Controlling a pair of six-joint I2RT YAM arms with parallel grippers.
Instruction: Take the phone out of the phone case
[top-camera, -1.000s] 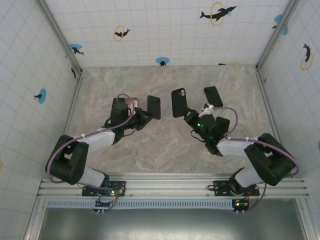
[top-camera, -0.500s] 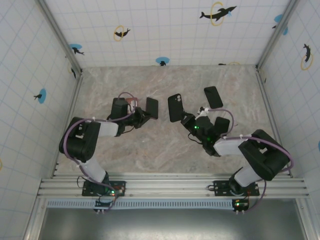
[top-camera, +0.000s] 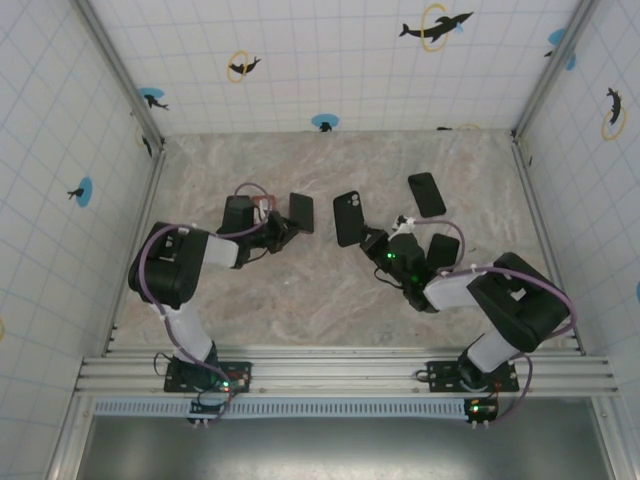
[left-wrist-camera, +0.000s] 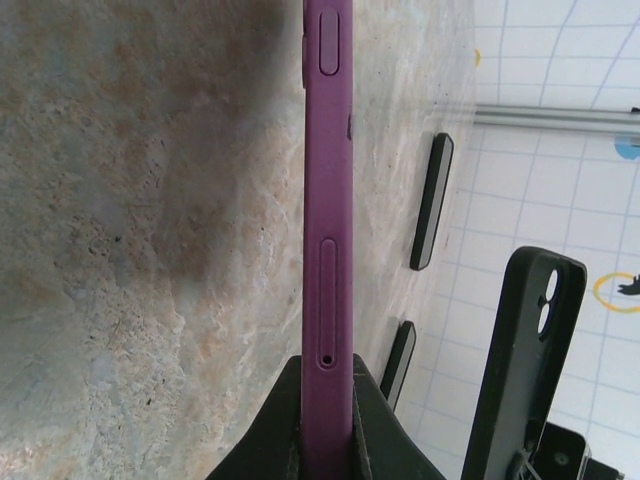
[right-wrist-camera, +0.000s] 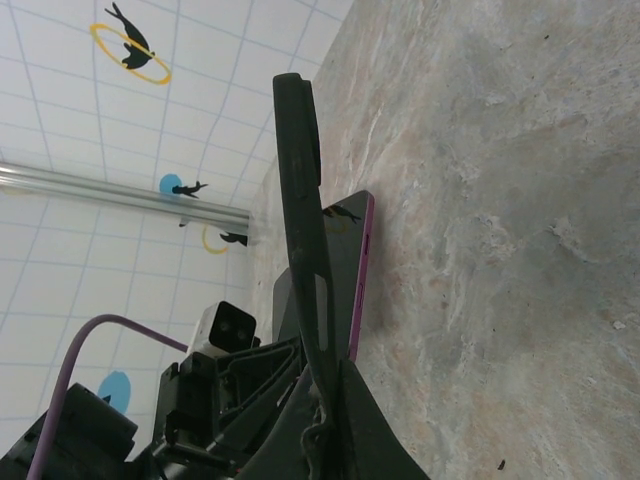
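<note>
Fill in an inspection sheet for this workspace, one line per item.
Surface: marbled table.
Job's things: purple phone and black case, already separated.
Clutter: two dark slabs lying flat near the right arm.
Grippers: left gripper fingers shut on the phone; right gripper shut on the case.
Cables: purple cable along each arm.
Surroundings: tiled walls with dolphin stickers; metal rail at the near edge.

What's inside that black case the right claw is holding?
Apparently nothing: light wall shows through the camera cutout of the black phone case. Its hollow side is in view, empty. The purple phone is pinched in the left claw.
</note>
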